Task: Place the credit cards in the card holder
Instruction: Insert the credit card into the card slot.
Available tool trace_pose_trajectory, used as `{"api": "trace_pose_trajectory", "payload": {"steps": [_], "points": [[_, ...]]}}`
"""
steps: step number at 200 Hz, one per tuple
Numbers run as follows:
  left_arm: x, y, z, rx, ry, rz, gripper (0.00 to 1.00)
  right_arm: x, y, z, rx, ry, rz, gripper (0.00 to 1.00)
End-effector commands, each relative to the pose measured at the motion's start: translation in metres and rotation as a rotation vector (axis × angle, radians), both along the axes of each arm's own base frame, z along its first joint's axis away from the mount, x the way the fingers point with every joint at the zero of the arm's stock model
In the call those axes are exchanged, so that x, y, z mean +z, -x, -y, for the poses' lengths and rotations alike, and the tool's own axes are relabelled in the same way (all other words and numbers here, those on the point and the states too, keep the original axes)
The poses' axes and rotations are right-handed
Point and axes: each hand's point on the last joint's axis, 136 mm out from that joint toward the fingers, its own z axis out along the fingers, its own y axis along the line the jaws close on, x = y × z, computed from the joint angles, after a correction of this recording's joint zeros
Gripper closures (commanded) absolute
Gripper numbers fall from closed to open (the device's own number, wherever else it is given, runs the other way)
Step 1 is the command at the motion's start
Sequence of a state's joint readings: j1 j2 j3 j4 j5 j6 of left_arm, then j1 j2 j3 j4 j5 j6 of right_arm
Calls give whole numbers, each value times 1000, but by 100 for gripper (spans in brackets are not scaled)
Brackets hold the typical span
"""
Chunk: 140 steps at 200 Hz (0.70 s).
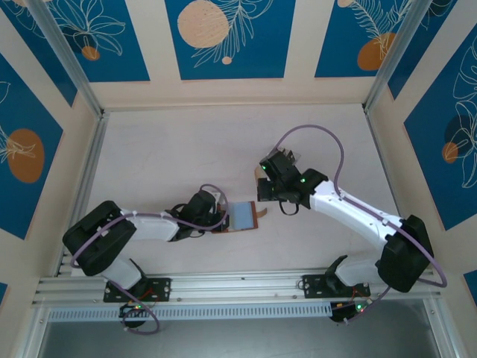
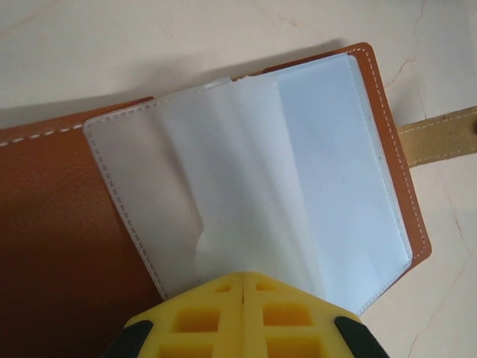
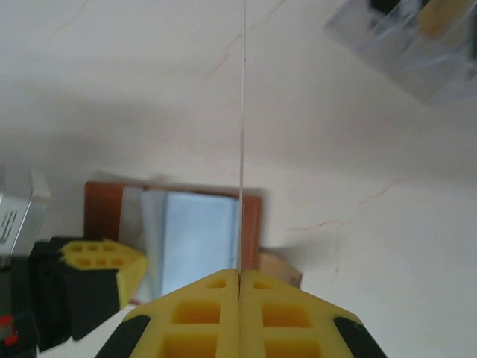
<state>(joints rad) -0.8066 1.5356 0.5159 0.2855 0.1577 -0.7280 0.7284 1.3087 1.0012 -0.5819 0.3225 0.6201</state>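
The card holder (image 2: 67, 246), a brown leather wallet, lies open on the table with translucent plastic sleeves (image 2: 298, 171) fanned up and its snap tab (image 2: 440, 138) off to the right. My left gripper (image 2: 243, 276) is shut on the lower edge of one sleeve. In the top view the card holder (image 1: 243, 216) sits between both arms, with the left gripper (image 1: 216, 221) at its left side. My right gripper (image 3: 239, 272) is shut on a credit card (image 3: 243, 112), seen edge-on as a thin pale line, above the card holder's (image 3: 250, 224) right edge. The right gripper (image 1: 265, 192) hovers just beyond the wallet.
A clear plastic tray (image 3: 414, 45) with dark and tan things inside lies on the table beyond the wallet. The left gripper's yellow finger (image 3: 93, 261) shows beside the wallet. Metal frame posts (image 1: 89, 171) bound the pale tabletop.
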Motion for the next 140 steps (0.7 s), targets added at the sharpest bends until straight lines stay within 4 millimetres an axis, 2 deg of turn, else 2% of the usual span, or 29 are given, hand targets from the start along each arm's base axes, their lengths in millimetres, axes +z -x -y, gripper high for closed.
{"api": "trace_pose_trajectory", "payload": {"steps": [1, 49, 76, 111, 140], "points": [[-24, 23, -23, -27, -111, -100, 97, 1, 13, -31, 83, -169, 12, 100], [-23, 24, -24, -32, -125, -103, 97, -29, 30, -51, 122, -253, 14, 100], [-12, 23, -21, -42, -103, -84, 97, -36, 31, -53, 117, -270, 13, 100], [8, 16, -27, -30, -132, -32, 95, -39, 31, -55, 121, -282, 12, 100], [8, 15, -34, -15, -167, -26, 94, -41, 34, -60, 136, -311, -1, 100]]}}
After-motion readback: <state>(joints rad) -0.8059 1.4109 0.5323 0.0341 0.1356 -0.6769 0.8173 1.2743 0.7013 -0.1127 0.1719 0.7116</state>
